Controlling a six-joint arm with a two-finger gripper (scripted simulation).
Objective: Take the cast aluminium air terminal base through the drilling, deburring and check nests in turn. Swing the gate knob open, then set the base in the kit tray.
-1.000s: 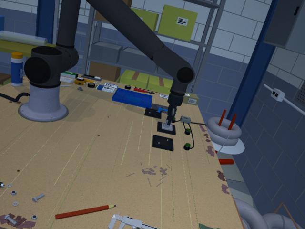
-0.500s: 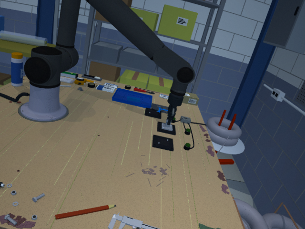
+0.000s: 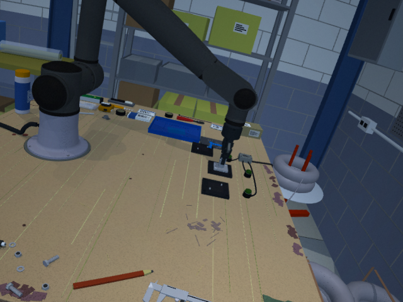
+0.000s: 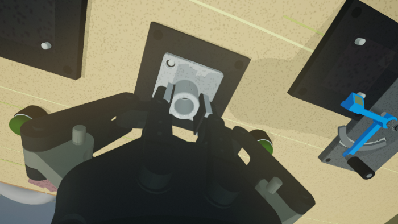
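Note:
The cast aluminium base point(image 4: 186, 88) point(image 3: 221, 167), a pale square plate with a short upright tube, sits on the middle black nest point(image 3: 220, 169) of three in a row near the bench's right side. The nearer nest point(image 3: 215, 188) and the farther nest point(image 3: 202, 149) are empty. Beyond the farther nest stands the gate with its blue arm and black knob point(image 4: 361, 167) point(image 3: 213, 143), and behind that lies the blue kit tray point(image 3: 174, 128). My gripper point(image 4: 182, 109) point(image 3: 223, 161) reaches straight down onto the base and is open around its upright tube.
The bench's right edge point(image 3: 280, 201) runs close by, with green push buttons point(image 3: 248, 172) and a small grey box on a cable beside the nests. The arm's base point(image 3: 58, 136) stands far left. A pencil, calipers and loose bolts lie along the near edge.

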